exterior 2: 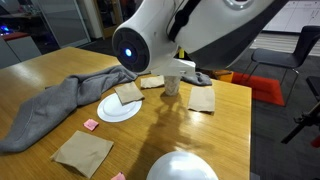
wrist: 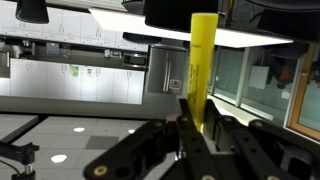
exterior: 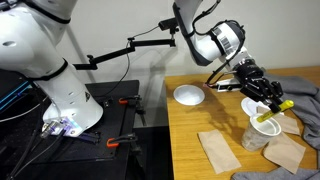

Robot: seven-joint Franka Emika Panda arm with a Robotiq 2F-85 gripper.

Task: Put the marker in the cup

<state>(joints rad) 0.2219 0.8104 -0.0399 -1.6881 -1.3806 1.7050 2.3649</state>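
Claw (wrist: 197, 125): closest to the wrist cam. Fingers clenched on the marker (wrist: 203, 70), gripping near its upper end.
Marker axis: wrist view has it running straight out from betw. the fingers, long axis crosswise to the claw. The free end points toward the cam's side.
Marker location: off the tabletop (exterior: 195, 125), held in the air. In an exterior view the yellow marker (exterior: 283, 105) pokes out past the claw (exterior: 268, 98) on a slant.
Cup (exterior: 262, 124): sits just under and beside the claw, upright as far as I can tell, w/ the open mouth up.
Key relation: cup lies below the claw. Judgement: the marker needs tipping so its axis points down into the mouth, then a let-go. The tip is already over the rim, judging by the two exterior views together.
Risk (judgement): a white plate sits just behind the cup, so the wrong target is easy to hit.
Nearby: dish (exterior: 189, 95) well apart, paper pieces (exterior: 218, 150) near.
View diffs: wrist view shows the grip but no cup and no tabletop. An exterior view shows claw vs cup. In the exterior view dominated by the arm (exterior 2: 150, 40), claw is hidden and only a small bit of the marker shows.
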